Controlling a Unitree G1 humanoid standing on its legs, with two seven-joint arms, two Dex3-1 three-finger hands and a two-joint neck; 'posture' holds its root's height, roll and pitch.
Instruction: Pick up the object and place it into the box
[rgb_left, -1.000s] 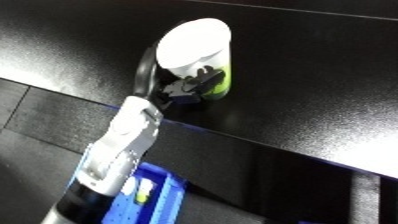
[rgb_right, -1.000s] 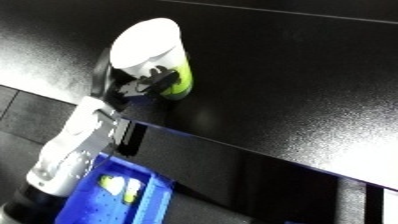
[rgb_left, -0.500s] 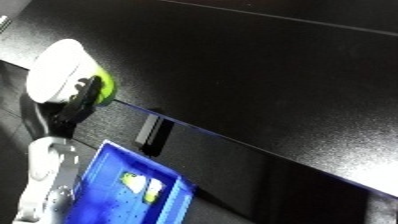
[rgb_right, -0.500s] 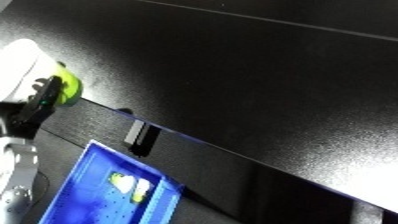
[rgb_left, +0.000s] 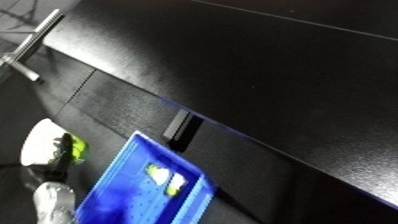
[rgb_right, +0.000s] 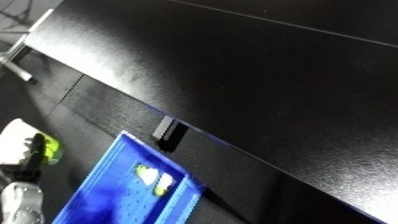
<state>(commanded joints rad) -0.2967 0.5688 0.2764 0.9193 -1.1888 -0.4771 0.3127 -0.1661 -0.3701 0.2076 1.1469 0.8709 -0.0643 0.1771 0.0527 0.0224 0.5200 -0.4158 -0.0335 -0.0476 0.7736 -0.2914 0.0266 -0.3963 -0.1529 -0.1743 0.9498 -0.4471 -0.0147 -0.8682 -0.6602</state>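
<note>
White-and-green object (rgb_left: 49, 147), clamped in the left hand's (rgb_left: 60, 156) fingers, had been carried off the worktop (rgb_left: 266, 65) to beside the blue bin (rgb_left: 133, 192), release pending.

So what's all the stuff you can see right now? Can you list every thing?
Table: one, black, fills the upper and right part of the view, running diagonally.
Bin: one, blue, below the table's edge at the lower left.
Small items in the bin: at least two, white and yellow-green, lying together inside the bin; what they are cannot be told.
Held object: one, white with a yellow-green part, at the left edge beside the bin, off the table.
Metal bar: one, grey, top left corner.
Dark block: one, black, just under the table's edge just above the bin.
Left hand: one, black, curled round the held object; silver forearm below it.
Right hand: not in view.
</note>
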